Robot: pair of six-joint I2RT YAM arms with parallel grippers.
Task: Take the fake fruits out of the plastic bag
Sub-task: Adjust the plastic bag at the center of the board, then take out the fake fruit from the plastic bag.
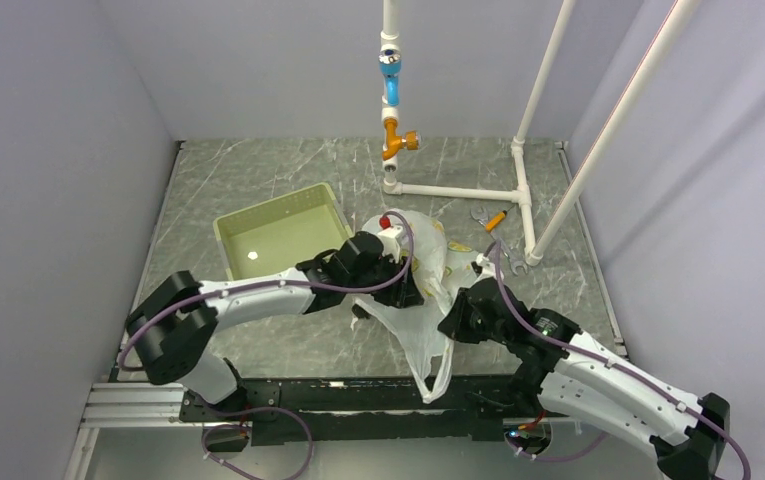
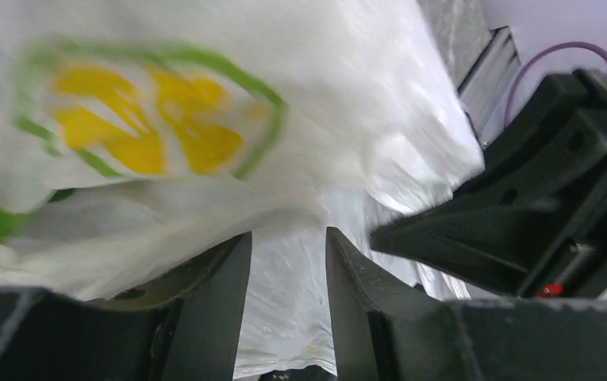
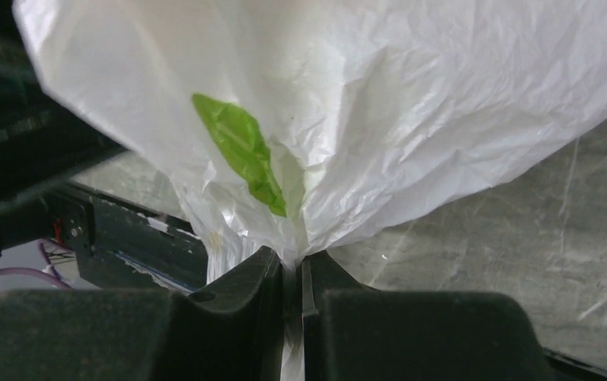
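Holding item: right gripper (image 3: 292, 254), fingers pressed together on a gathered pinch of the plastic bag (image 1: 436, 262), with film fanning upward from the clamp point. A green leaf print (image 3: 244, 151) sits just above the pinch.

Second effector: left gripper (image 2: 287, 235), fingers apart with a narrow gap between them. Bag film drapes over one finger and shows beyond the gap. Nothing is visibly clamped. A blurred citrus-slice print (image 2: 149, 119), yellow with a green rim, fills the upper part of the left wrist view.

Bag, location: centre of the grey marbled table (image 1: 258, 170), between the two grippers, partly lifted and crumpled. The left arm reaches across it from the left and the right gripper meets its near right side. The loop handles (image 1: 436, 375) trail toward the near table edge.

Contents: the fake fruits cannot be made out through the film.

Adjacent items:
- Pale green basket (image 1: 288, 235), just left of the bag, touching neither gripper.
- White pipe frame (image 1: 458, 190), standing behind the bag.
- Small orange tool (image 1: 495, 220), lying beside the frame's base, right of the bag.
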